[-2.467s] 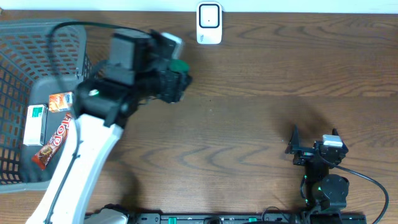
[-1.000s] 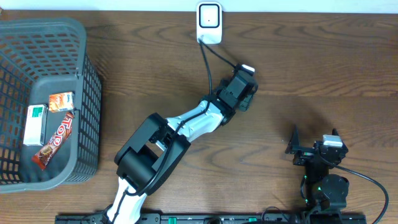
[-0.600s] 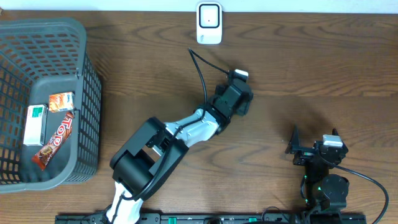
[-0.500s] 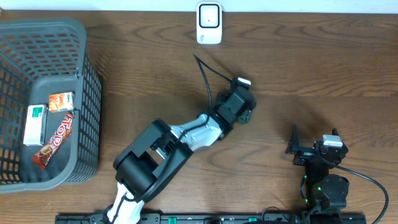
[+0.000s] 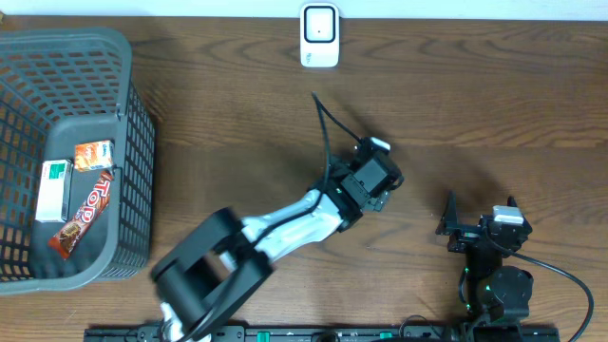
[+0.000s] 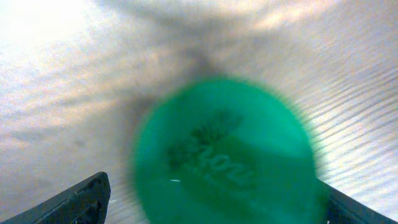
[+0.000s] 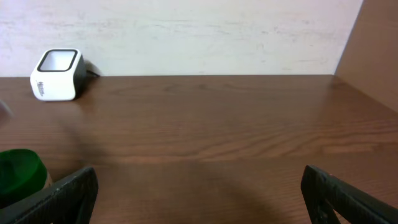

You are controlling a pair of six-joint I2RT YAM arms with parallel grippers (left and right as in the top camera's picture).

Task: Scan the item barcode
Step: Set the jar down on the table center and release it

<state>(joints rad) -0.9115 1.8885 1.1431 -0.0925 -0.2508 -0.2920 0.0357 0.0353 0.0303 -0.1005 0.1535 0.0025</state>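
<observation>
Left claw [image 6: 217, 200]: fingers [image 6: 82, 200] spread wide at the two lower corners of the wrist view. A strip of bare wooden bench [image 5: 494, 95] shows between the left finger and the green round container [image 6: 224, 158]. Container sits on the bench under the claw, top face up with raised lettering, blurred. From the right wrist camera it shows at lower left, standing upright.

Against the earlier overhead frames: 2.5 s ago the left arm was up near the grey plastic mesh basket [image 5: 134, 171] with the green container in the claw. One second ago the claw was already near mid-bench, below the white box scanner [image 5: 320, 36]. Now it is a little farther down the bench and well apart from the scanner.

Right claw [image 7: 208, 194]: spread fully, nothing between the fingers, parked at the same near-edge spot throughout.

Basket contents unchanged.
</observation>
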